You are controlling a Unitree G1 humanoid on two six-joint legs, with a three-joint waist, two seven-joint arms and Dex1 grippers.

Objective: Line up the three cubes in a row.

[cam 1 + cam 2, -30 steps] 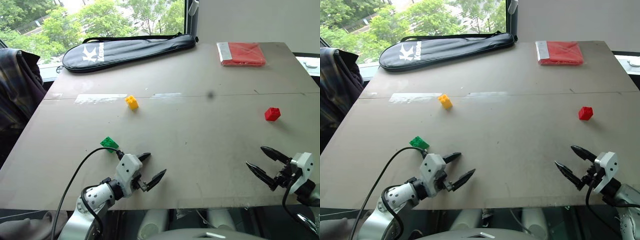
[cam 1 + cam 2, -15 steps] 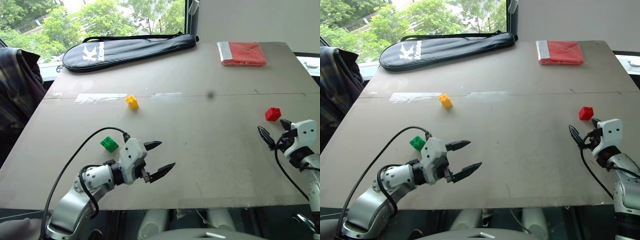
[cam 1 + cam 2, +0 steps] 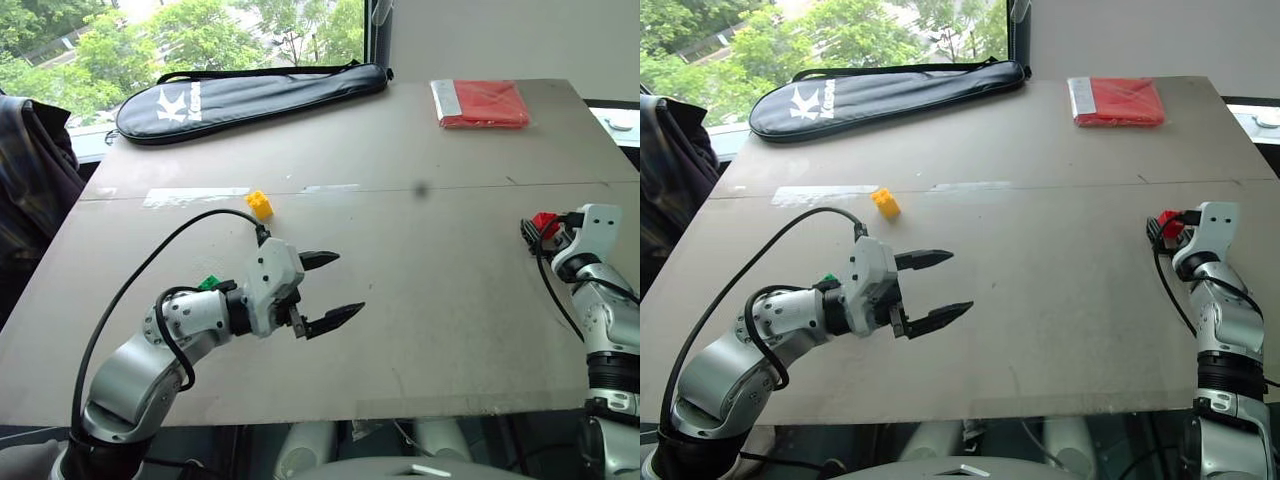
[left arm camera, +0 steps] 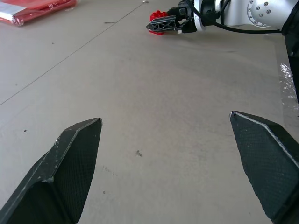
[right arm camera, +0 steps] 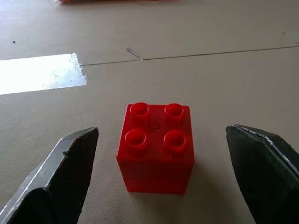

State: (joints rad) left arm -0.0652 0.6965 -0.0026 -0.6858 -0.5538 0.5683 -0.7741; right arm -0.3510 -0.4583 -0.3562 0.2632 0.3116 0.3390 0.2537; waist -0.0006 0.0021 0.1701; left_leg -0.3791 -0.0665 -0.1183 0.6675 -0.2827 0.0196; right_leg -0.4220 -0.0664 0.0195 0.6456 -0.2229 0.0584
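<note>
The right end effector sits at the right edge of the head views with its fingers spread on either side of the red cube; the fingers stand apart from the brick on both sides, so nothing is grasped yet. The red cube rests flat on the counter, studs up, at the middle right of the left eye view. The left end effector hovers over the lower centre of the frame, released and empty, its two black fingers wide apart and pointing toward the right.

The yellow cube lies at the upper middle-left, near a pale shiny strip on the counter. The green cube is at the lower left, mostly hidden behind the left arm. The three cubes are well apart from one another and form no row. A black racket bag and a red cloth packet lie along the far edge, away from the work.

By my reading, the task is barely begun: no cube has been placed, and the step in hand is closing on the red one. All three bricks remain to be brought together in line.
</note>
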